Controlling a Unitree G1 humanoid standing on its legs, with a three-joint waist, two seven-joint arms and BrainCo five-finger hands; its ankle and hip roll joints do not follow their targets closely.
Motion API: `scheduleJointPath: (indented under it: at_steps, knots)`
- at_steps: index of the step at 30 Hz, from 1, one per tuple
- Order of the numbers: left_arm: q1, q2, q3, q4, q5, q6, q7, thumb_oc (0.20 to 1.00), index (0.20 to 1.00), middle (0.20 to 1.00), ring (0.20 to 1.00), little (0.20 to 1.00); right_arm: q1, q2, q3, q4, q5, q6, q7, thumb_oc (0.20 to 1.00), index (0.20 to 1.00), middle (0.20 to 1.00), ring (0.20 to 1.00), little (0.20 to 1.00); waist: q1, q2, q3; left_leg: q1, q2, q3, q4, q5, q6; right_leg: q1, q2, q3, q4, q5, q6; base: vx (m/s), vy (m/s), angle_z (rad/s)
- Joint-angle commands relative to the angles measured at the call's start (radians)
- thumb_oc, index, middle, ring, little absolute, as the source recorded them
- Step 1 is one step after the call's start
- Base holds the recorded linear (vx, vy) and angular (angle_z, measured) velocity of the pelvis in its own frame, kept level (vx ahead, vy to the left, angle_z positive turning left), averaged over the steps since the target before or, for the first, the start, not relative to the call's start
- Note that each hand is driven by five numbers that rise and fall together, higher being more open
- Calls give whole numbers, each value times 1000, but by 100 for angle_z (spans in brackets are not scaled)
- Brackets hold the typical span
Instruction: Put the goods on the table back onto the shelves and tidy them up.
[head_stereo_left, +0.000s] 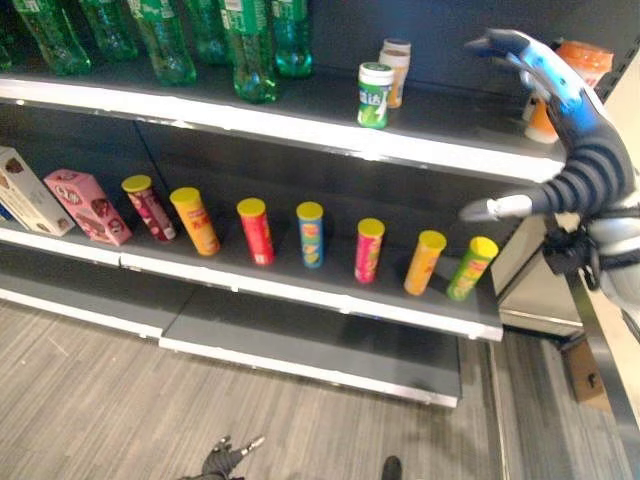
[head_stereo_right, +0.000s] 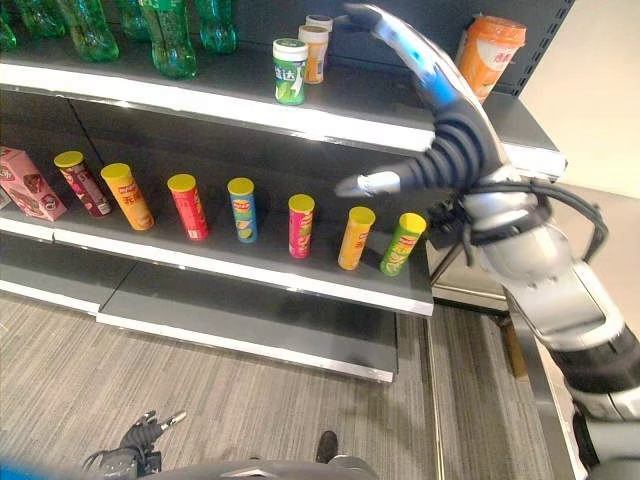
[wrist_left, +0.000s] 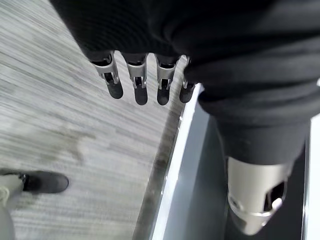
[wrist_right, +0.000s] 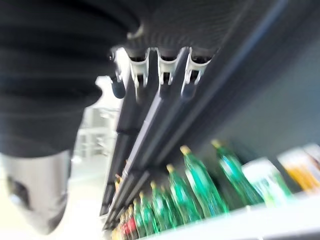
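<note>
Right eye view: the right hand (head_stereo_right: 440, 120) is raised before the upper shelf (head_stereo_right: 420, 130), fingers straight and spread, thumb out, holding nothing. At its 2 o'clock an orange cup (head_stereo_right: 490, 52) stands upright on that shelf. At 9 o'clock stand a green-white canister (head_stereo_right: 290, 70) and a tan jar (head_stereo_right: 316, 50), long axes vertical. The tube cans (head_stereo_right: 300, 225) on the middle shelf stand in a row, lids up. The left hand (head_stereo_left: 228, 458) hangs low over the floor, fingers apparently relaxed.
</note>
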Motion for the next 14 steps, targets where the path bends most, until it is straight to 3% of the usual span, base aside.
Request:
scheduleJointPath:
  at_steps: [1,2,3,5,6,8,9,10,11,12,14]
  knots:
    - [-52,49,11,85,74,-26,-50,1000,1000,1000,1000,1000,-193,-128,103,175,288,38,252,1000,1000,1000,1000,1000,2,13,33,9,26,90,4,-107,-3,104,-41,32,1,-95,91,-44,106,-139]
    - [-43,36,7,66,97,-31,-67,1000,1000,1000,1000,1000,9,-20,155,273,357,122,335,1000,1000,1000,1000,1000,-14,20,44,14,22,117,4,-110,3,91,-44,55,7,-90,93,-38,84,-101]
    - [-43,36,7,66,97,-31,-67,1000,1000,1000,1000,1000,9,-20,155,273,357,122,335,1000,1000,1000,1000,1000,-14,19,42,12,22,116,4,-109,3,90,-44,54,6,-89,94,-38,72,-37]
    - [-43,16,-29,31,108,-33,-98,1000,1000,1000,1000,1000,126,24,321,516,201,211,406,1000,1000,1000,1000,1000,-22,26,55,16,21,113,4,-108,4,94,-52,39,9,-94,92,-30,8,-20]
    - [-43,16,-29,31,108,-33,-98,1000,1000,1000,1000,1000,126,24,321,516,201,211,406,1000,1000,1000,1000,1000,-22,26,53,15,21,113,4,-108,4,92,-52,39,8,-93,92,-27,-10,-6]
    - [-45,1,-64,24,106,-30,-106,1000,1000,1000,1000,1000,115,97,401,728,100,221,387,1000,1000,1000,1000,1000,-19,31,58,13,19,105,4,-105,4,96,-55,27,7,-96,91,-18,-20,16]
    - [-48,-5,-80,24,104,-30,-106,1000,1000,1000,1000,1000,96,144,432,847,24,220,359,1000,1000,1000,1000,1000,-16,33,59,14,18,99,4,-105,4,102,-57,19,4,-98,91,-16,-76,11]
    - [-58,-20,-115,38,90,-25,-97,1000,1000,1000,1000,1000,26,334,449,1197,-123,214,229,1000,1000,1000,1000,1000,-3,41,59,14,16,86,4,-103,6,113,-58,4,0,-105,88,5,-108,37]
    - [-67,-15,-114,53,80,-20,-85,1000,1000,1000,1000,1000,-10,430,422,1373,-187,215,146,1000,1000,1000,1000,1000,3,46,54,15,16,76,4,-103,8,122,-59,-4,-5,-110,84,5,-94,32]
    - [-67,-15,-114,53,80,-20,-85,1000,1000,1000,1000,1000,-11,431,422,1374,-187,214,146,1000,1000,1000,1000,1000,3,46,54,15,16,76,4,-103,8,122,-59,-4,-5,-110,84,24,-93,35]
    - [-92,0,-94,68,55,-11,-58,1000,1000,1000,1000,1000,-49,514,360,1538,-223,228,41,1000,1000,1000,1000,1000,9,52,48,21,18,65,4,-104,9,134,-56,-13,-6,-121,77,26,-102,22]
